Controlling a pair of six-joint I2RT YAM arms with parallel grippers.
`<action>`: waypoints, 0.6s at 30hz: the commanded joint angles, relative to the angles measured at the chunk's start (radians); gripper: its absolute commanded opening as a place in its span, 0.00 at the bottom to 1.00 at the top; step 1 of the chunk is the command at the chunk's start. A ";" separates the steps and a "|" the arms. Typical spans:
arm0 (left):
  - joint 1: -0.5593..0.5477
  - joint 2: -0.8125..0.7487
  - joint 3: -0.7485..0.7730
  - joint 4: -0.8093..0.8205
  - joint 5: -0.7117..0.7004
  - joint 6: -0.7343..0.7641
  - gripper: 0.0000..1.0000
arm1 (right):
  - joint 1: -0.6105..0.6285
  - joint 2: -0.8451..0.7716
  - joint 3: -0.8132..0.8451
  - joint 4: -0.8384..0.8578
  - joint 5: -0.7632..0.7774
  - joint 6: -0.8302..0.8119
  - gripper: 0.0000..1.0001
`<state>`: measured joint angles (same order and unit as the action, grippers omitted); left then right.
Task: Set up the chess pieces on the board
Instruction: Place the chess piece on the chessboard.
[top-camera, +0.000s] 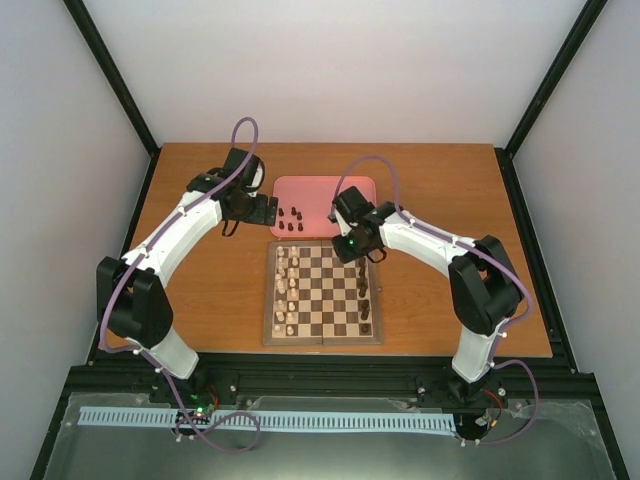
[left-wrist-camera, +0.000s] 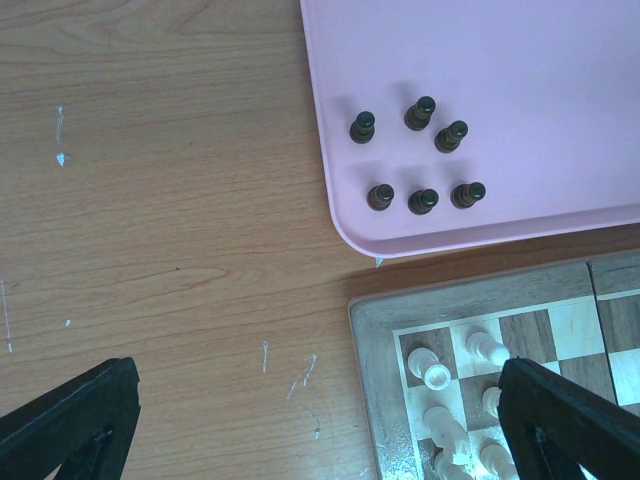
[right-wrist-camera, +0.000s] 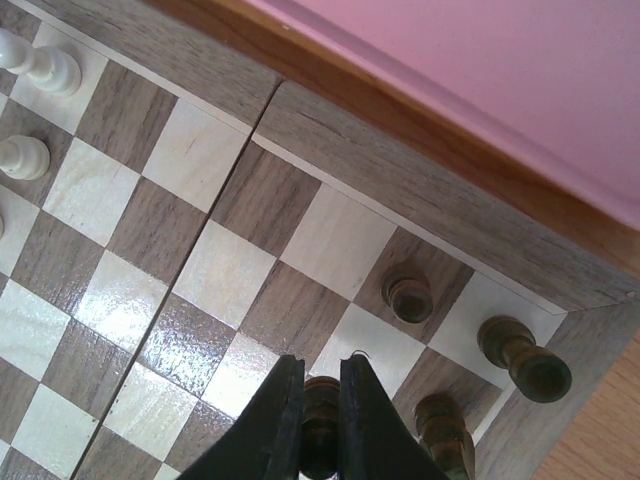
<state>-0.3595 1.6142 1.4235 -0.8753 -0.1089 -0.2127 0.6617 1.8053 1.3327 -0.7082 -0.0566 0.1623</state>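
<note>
The wooden board (top-camera: 322, 293) lies mid-table, cream pieces along its left side, several dark pieces (top-camera: 364, 295) along its right side. Several more dark pieces (top-camera: 289, 215) stand on the pink tray; the left wrist view shows them (left-wrist-camera: 420, 160). My right gripper (right-wrist-camera: 320, 366) is shut on a dark piece (right-wrist-camera: 321, 420) just above the board's far right corner area (right-wrist-camera: 330, 250), beside three placed dark pieces (right-wrist-camera: 408, 293). In the top view it is over the board's far right corner (top-camera: 352, 245). My left gripper (left-wrist-camera: 320, 400) is open and empty, above the table by the board's far left corner (left-wrist-camera: 375, 340).
The pink tray (top-camera: 322, 190) lies just behind the board, its near edge close to the board's border (right-wrist-camera: 500, 110). Cream pieces (left-wrist-camera: 450, 400) fill the board's left columns. Black frame posts stand at the table's edges.
</note>
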 joint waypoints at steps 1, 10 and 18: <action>-0.007 -0.026 0.006 0.012 -0.010 0.000 1.00 | 0.005 0.001 -0.020 0.018 0.005 0.011 0.03; -0.007 -0.019 0.012 0.011 -0.006 -0.001 1.00 | 0.006 0.019 -0.032 0.016 0.000 0.005 0.03; -0.008 -0.021 0.008 0.010 -0.010 0.000 1.00 | 0.006 0.053 -0.034 0.034 0.013 -0.004 0.03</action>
<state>-0.3595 1.6142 1.4220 -0.8753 -0.1085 -0.2127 0.6617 1.8339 1.3048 -0.6991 -0.0597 0.1635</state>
